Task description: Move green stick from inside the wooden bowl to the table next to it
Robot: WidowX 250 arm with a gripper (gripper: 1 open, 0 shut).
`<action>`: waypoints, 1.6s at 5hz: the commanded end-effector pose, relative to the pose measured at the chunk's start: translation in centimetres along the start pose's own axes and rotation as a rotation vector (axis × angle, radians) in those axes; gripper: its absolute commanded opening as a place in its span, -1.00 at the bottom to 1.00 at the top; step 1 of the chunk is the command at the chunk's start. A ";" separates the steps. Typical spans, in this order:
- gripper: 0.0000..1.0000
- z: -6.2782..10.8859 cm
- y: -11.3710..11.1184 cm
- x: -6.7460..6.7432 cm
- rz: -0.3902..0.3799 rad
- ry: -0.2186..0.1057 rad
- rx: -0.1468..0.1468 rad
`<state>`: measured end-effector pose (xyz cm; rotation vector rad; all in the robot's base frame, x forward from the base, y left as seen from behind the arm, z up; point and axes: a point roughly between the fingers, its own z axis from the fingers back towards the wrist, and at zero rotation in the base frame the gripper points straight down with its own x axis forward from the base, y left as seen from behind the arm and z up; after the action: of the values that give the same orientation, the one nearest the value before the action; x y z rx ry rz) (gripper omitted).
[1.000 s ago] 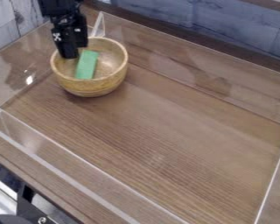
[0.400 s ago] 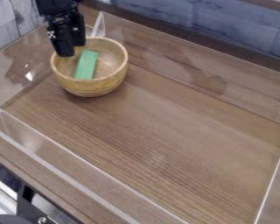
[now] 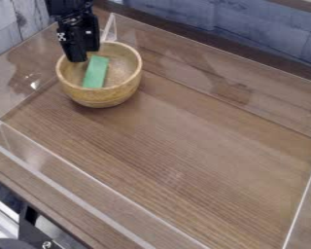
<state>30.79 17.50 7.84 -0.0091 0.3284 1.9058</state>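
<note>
A round, light tan wooden bowl (image 3: 100, 80) with thick rounded walls stands on the far left part of a large brown wood-grain table (image 3: 185, 146). Low clear acrylic walls (image 3: 54, 190) edge the tabletop on all sides that show, and a grey tiled surface lies beyond the far wall.

Inside the bowl lies a small flat bright-green rectangular stick (image 3: 96, 71). It rests on the bowl's inner floor, slightly left of the bowl's middle, with its long side running from near to far. It is shorter than the bowl is wide, and its near end points toward the bowl's near wall.

A black robot gripper (image 3: 78, 55) reaches down from the top left edge of the view, pointing steeply downward. Its tips sit over the far left rim of the bowl, just beside the far end of the green stick. The jaws stand spread apart and released, with nothing between them. Whether a fingertip touches the stick or the rim cannot be told from this view, since the dark gripper body hides that spot.

The rest of the tabletop, to the right and nearer, shows only wood grain and faint reflections from the acrylic.
</note>
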 end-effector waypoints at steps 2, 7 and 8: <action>1.00 0.0 -1.4 -1.5 -0.002 -0.026 -0.052; -1.00 2.6 -0.2 -1.6 -0.051 0.017 -0.067; -1.00 4.6 0.9 -2.2 -0.068 0.047 -0.096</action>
<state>31.54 15.87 10.45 -0.0987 0.3369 1.8467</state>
